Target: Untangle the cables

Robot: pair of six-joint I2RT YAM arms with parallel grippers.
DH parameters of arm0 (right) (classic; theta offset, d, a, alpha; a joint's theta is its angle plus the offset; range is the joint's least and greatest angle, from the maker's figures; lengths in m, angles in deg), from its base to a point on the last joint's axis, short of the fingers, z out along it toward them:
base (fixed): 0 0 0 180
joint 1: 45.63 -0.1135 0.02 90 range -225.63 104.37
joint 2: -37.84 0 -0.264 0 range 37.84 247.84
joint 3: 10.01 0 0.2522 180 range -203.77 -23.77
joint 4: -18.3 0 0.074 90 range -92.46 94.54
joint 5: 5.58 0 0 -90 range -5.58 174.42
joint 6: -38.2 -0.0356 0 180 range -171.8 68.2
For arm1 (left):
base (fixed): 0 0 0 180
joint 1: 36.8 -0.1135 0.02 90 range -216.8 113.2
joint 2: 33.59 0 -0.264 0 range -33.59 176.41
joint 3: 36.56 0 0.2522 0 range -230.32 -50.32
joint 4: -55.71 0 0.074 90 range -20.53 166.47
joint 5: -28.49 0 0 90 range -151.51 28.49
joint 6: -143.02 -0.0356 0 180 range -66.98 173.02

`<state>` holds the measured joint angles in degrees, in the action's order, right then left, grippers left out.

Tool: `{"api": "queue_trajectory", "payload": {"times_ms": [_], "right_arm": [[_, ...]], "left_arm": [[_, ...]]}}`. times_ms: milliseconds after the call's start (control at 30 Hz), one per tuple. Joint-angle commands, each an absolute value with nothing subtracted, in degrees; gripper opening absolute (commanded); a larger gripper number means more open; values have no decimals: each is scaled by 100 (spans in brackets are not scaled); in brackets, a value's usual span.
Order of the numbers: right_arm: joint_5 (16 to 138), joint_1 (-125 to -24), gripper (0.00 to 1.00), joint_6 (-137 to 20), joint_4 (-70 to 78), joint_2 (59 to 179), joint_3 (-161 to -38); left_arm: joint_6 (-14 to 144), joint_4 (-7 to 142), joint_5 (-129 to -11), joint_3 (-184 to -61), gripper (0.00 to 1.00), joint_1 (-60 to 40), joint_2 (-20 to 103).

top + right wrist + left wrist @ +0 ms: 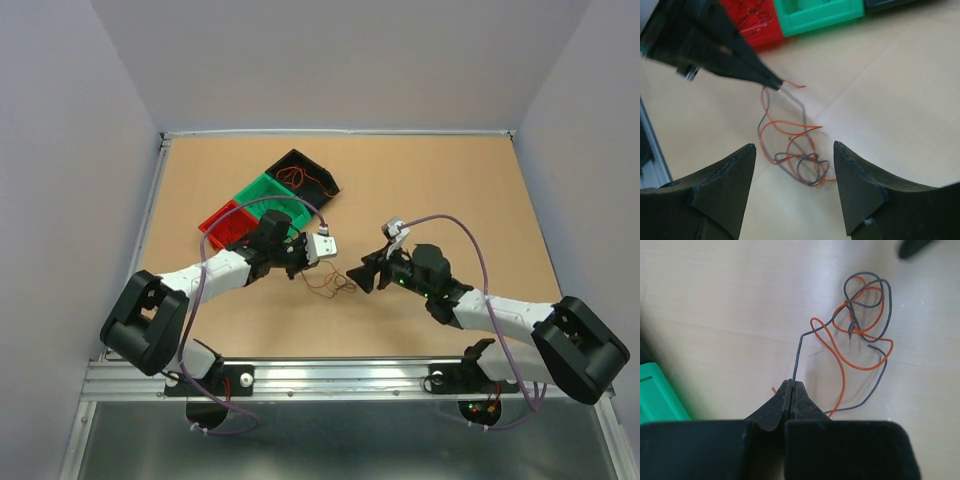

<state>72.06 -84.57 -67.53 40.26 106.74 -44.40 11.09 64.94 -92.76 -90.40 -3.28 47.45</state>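
Observation:
The cables are a small tangle of thin orange and dark grey wires lying on the tan table between the two arms. The knot shows in the left wrist view and the right wrist view. My left gripper is shut on a point partway along a dark grey wire, which runs from its tips to the tangle. A short orange end sticks out beside the jaws. This gripper also shows in the top view and the right wrist view. My right gripper is open and empty, just above and right of the tangle.
Three small bins stand in a diagonal row behind the left arm: red, green and black. Thin wires lie in the black one and in the red one. The green bin's corner is close to the left gripper.

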Motion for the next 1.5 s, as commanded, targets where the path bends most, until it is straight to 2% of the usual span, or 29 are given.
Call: {"api": "queue_trajectory", "payload": {"times_ms": [0, 133, 400, 767, 1033, 1133, 1233, 1267, 1300, 1333, 1467], "right_arm": [[6288, -8729, 71, -6297, 4435, 11008, -4583], [6280, -8957, 74, -6095, 4418, 11544, -4899], [6209, -9256, 71, -5962, 4585, 12080, -5312], [6754, -9292, 70, -5919, 4593, 12967, -5910], [7202, -9292, 68, -5761, 4479, 13144, -6007], [7185, -9292, 60, -5664, 4427, 13206, -6007], [7115, -9292, 40, -5620, 4374, 13206, -6034], [7062, -9300, 14, -5611, 4365, 13171, -5990], [7009, -9300, 3, -5628, 4374, 13092, -5964], [6905, -9292, 1, -5655, 4409, 12918, -5902], [6342, -9300, 1, -5734, 4830, 12277, -5419]], "left_arm": [[1488, 6403, -9359, -9506, 0, -454, 4876], [1523, 6446, -9342, -9567, 0, -498, 4956], [1567, 6543, -9456, -9664, 0, -569, 5078], [1523, 6666, -9562, -9717, 0, -604, 5149], [1540, 6710, -9632, -9743, 0, -657, 5219], [1541, 6789, -9693, -9804, 0, -683, 5281], [1549, 6824, -9825, -9848, 0, -780, 5298], [1567, 6833, -9851, -9875, 0, -797, 5316], [1576, 6842, -9869, -9892, 0, -858, 5351], [1576, 6859, -9904, -9910, 0, -868, 5377], [1602, 6895, -9948, -9980, 0, -964, 5465]]}}
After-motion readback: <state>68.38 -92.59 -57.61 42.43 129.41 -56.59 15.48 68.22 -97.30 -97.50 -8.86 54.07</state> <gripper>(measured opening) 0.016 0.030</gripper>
